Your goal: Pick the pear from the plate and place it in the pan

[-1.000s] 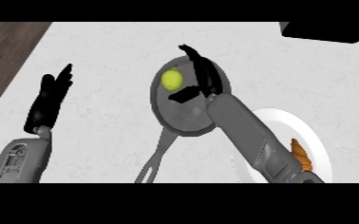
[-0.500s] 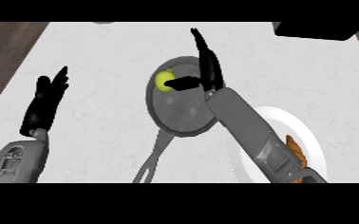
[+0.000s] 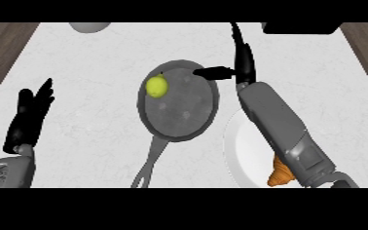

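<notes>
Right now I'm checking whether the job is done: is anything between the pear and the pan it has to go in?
Nothing visible does. The pear already lies inside the pan, near its upper left rim. The right robot hand is open at the pan's upper right edge, apart from the pear.

Pear [image 3: 156, 86]: yellow-green, small dark stem tip at top, lying inside pan [image 3: 178, 102], against its upper-left wall, centre-left of frame. Pan: dark grey, round, handle running toward lower left. Plate [image 3: 241, 148]: white, lower right, partly hidden.
</notes>
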